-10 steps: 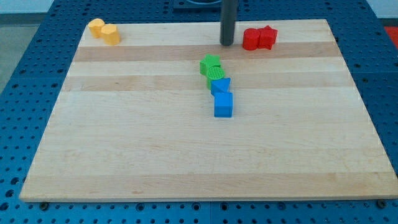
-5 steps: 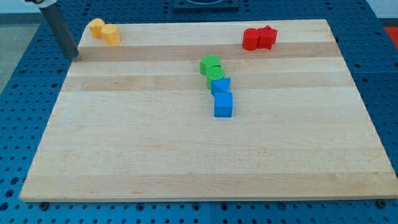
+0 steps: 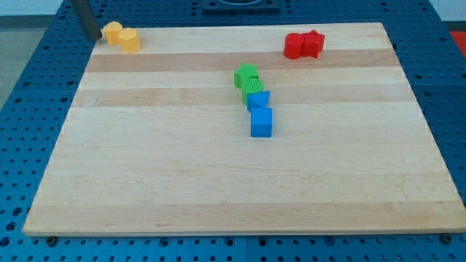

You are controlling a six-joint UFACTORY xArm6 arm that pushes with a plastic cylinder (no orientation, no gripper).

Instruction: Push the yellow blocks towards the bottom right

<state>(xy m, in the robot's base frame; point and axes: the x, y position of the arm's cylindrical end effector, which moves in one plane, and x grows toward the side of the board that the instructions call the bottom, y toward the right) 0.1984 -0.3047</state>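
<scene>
Two yellow blocks sit touching at the board's top left corner: a rounded one (image 3: 113,31) and a squarer one (image 3: 129,39) to its right. My tip (image 3: 94,36) is just left of the rounded yellow block, at the board's top left edge, very close to it. I cannot tell if it touches.
Two red blocks (image 3: 303,44) sit together at the top right. Two green blocks (image 3: 247,78) and two blue blocks (image 3: 260,113) form a short column near the board's middle. The wooden board (image 3: 218,182) lies on a blue perforated table.
My tip went from the top middle, left of the red blocks, to off the board's left edge, then up to beside the yellow blocks. No block has moved.
</scene>
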